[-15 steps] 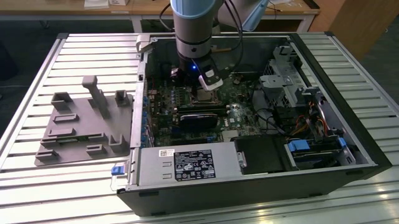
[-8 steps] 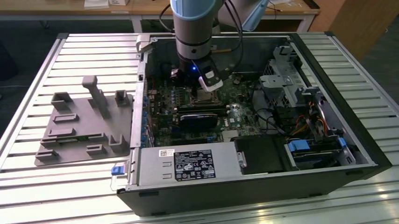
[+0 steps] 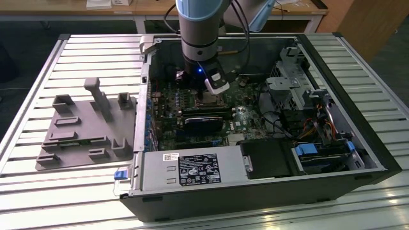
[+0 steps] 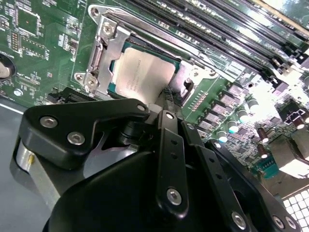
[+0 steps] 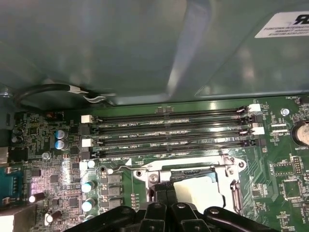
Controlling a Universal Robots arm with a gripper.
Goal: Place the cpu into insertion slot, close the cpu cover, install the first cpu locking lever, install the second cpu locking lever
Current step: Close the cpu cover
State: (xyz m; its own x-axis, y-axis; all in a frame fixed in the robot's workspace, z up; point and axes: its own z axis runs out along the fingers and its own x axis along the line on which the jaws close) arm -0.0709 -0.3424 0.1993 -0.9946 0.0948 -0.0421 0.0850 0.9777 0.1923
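The cpu [image 4: 145, 75], a flat square chip with a dull silver top, lies in the insertion slot [image 3: 206, 99] on the green motherboard inside the open computer case. The cpu cover [image 4: 99, 55], a silver metal frame with a window, lies down around the chip; the first wrist view has the cpu [image 5: 200, 189] and cover [image 5: 193, 169] too. My gripper [image 4: 167, 93] is shut with nothing held, its black tips at one edge of the chip, close to a hooked metal lever end [image 4: 188, 85]. From outside, the gripper [image 3: 214, 91] hangs straight above the socket.
Long black memory slots [image 5: 169, 128] run beside the socket, with upright capacitors [image 5: 88, 186] near it. A black cable [image 5: 48, 91] loops along the case wall. A drive cage [image 3: 294, 81], a power supply [image 3: 191, 170] and a grey fixture tray [image 3: 83, 129] outside the case surround the work area.
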